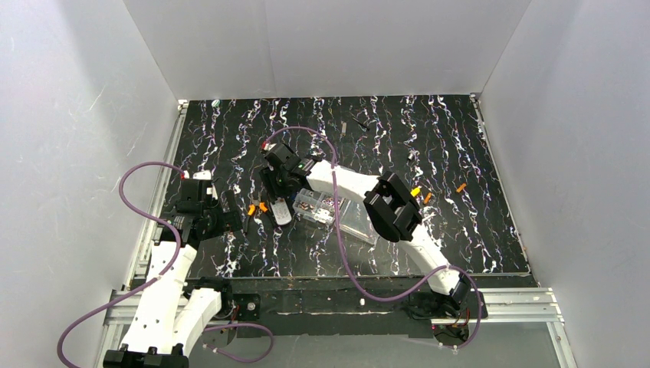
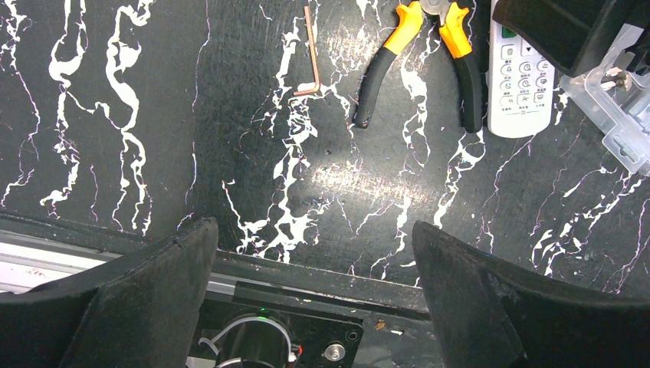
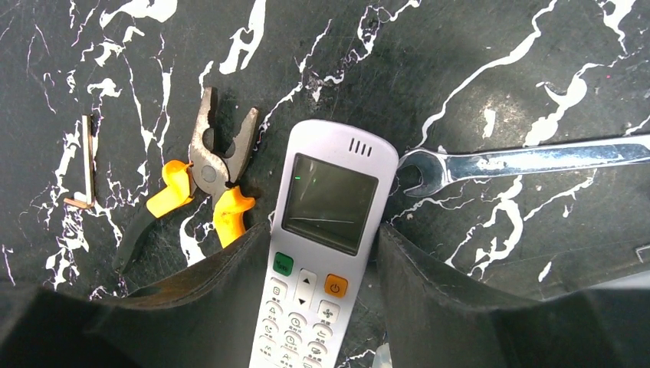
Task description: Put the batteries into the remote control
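We count one remote control [image 3: 329, 192], face up on the mat, pinched at both long edges by the right gripper [image 3: 325, 230]; the left gripper [image 2: 313, 230] is spread wide and empty. There is one pair of pliers [image 3: 201, 184] and one hex key [image 3: 86, 165]. The button labels are too small to read. Only the right wrist view shows the wrench [image 3: 521, 159], and only the top view shows two batteries [image 1: 461, 187], well apart from the remote control
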`<state>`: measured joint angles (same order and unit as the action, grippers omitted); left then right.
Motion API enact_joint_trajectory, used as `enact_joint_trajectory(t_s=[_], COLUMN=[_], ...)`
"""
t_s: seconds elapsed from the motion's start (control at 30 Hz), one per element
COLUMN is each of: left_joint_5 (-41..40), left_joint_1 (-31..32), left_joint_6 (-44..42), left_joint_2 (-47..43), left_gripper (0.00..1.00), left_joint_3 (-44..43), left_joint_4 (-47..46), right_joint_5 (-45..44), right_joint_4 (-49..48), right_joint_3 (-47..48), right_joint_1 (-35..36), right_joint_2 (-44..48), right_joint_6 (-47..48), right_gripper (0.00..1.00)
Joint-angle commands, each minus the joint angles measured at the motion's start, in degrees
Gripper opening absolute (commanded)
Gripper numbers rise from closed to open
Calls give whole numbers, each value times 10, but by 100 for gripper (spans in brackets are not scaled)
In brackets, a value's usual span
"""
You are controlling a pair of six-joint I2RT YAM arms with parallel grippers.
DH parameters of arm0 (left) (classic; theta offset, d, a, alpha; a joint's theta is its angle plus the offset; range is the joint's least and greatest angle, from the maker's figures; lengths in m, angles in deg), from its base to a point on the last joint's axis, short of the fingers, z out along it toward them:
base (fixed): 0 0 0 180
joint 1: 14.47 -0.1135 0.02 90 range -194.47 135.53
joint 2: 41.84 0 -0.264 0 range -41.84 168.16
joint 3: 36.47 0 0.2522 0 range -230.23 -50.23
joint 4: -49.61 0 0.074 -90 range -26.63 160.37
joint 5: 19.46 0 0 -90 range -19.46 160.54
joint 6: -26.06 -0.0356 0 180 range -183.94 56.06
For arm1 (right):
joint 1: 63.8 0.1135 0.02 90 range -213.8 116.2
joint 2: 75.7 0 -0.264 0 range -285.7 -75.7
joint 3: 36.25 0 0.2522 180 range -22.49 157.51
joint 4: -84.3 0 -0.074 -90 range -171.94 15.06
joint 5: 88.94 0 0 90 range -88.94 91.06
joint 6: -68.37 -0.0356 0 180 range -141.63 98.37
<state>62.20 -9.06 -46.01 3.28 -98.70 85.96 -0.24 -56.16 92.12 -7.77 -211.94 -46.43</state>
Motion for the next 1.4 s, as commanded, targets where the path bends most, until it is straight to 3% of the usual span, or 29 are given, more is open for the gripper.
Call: enact_joint_trajectory(t_s=[0.0, 0.53, 0.7, 0.77, 0.97, 1.2, 1.37], left_joint_5=[-1, -4, -6, -8, -24, -31, -4], left_joint_1=[-2, -2, -2, -2, -2, -4, -4], left_joint_6=[-7, -7, -7, -8, -3, 5, 30], left_joint_2=[4, 6, 6, 7, 6, -2, -9], left_gripper=[99, 99, 99, 99, 99, 100, 99], left_joint_3=[8, 8, 7, 7, 6, 6, 2], left_joint_4=[42, 43, 45, 46, 50, 47, 40], right_joint_5=[1, -6, -4, -16, -4, 9, 27], right_joint_4=[39, 66, 45, -13, -166, -196, -201], right_joint_3=[22, 55, 40, -23, -135, -173, -271], right_joint_1=[3, 14, 15, 17, 17, 17, 17], right_joint_2=[-22, -58, -38, -2, 123, 230, 324], right_joint_6=[-7, -7, -9, -18, -18, -6, 2], right_gripper=[59, 40, 14, 1, 1, 1, 1])
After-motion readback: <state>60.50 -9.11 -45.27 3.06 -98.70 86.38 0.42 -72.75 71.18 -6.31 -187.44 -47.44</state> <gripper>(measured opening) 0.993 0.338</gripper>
